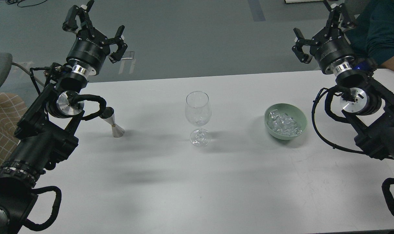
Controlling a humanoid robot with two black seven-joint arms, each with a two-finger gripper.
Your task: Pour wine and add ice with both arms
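Observation:
An empty clear stemmed wine glass (198, 115) stands upright at the middle of the white table (190, 182). A small steel jigger (112, 123) stands to its left, its top partly behind my left arm's cable. Clear ice cubes (284, 125) fill a pale green bowl (301, 121) to the right of the glass. My left gripper (94, 21) is open and empty, raised beyond the table's far left edge. My right gripper (320, 24) is open and empty, raised beyond the far right edge.
A person's teal-sleeved arm (384, 35) rests at the table's far right corner, close behind my right gripper. A chair with a checked cloth (2, 113) stands at the left. Grey floor lies beyond the table.

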